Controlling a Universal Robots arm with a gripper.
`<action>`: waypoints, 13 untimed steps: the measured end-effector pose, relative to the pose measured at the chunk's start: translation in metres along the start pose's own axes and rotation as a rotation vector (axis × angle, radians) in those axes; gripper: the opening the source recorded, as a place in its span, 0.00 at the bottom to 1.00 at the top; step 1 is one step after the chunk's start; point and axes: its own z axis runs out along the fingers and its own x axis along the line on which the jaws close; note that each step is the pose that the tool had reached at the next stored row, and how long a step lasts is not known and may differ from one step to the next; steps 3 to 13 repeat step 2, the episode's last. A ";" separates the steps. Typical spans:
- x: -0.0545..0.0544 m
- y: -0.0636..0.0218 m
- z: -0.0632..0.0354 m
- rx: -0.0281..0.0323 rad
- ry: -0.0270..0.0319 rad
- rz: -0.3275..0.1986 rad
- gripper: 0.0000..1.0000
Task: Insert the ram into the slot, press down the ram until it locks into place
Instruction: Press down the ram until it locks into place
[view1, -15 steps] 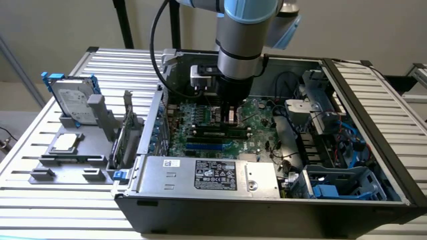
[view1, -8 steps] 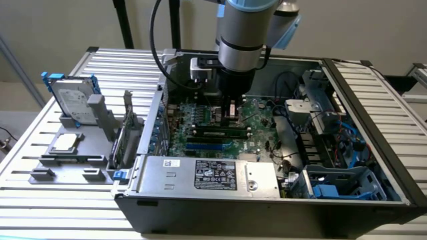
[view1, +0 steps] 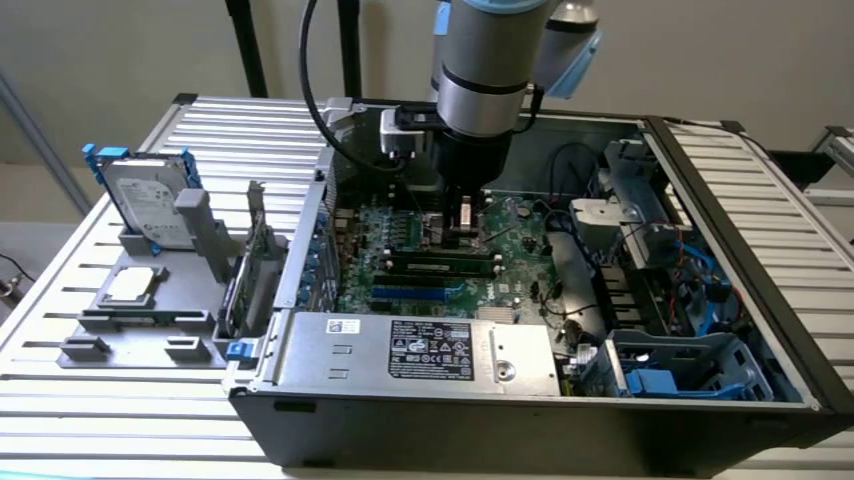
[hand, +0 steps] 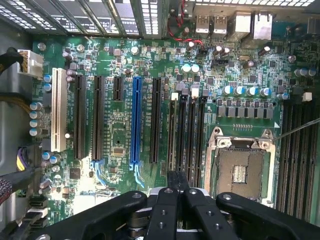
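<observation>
In the exterior view the ram, a green stick with dark chips, stands on edge along one of the long black slots on the motherboard inside the open computer case. My gripper hangs just above and behind it, near the stick's middle. The wrist view looks straight down on the row of black slots between the blue slot and the silver processor socket. There the gripper has its black fingers pressed together with nothing visible between them. I cannot tell how the end latches stand.
A blue slot and the square processor socket flank the memory slots. The power supply lies at the case front, with cables and drive cages on the exterior view's right. Outside, a grey fixture holds a hard drive and an upright card.
</observation>
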 end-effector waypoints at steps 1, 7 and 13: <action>0.000 0.0000 0.0000 0.0000 0.0000 0.000 0.11; 0.000 0.0000 0.0000 0.0000 0.0000 0.000 0.11; 0.000 0.0000 0.0000 0.0000 0.0000 0.000 0.11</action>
